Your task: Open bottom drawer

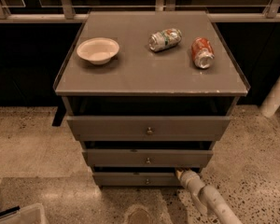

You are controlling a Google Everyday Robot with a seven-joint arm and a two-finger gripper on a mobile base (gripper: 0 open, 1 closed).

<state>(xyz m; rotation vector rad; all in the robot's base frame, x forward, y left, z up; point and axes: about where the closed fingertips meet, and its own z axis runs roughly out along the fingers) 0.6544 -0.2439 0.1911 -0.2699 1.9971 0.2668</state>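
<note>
The bottom drawer (130,178) is the narrowest, lowest grey-brown front of three, with a small round metal knob (147,181) at its centre. It stands a little out from the cabinet, with a dark gap above it. My gripper (179,173) is at the end of a pale arm coming up from the lower right. It sits at the drawer's top right edge, right of the knob.
The middle drawer (148,158) and the wide top drawer (148,128) sit above. On the cabinet top (149,73) are a white bowl (98,50), a crushed green-white can (164,39) and a crushed red can (202,52). A pale bin corner (23,214) is at lower left. Speckled floor surrounds the cabinet.
</note>
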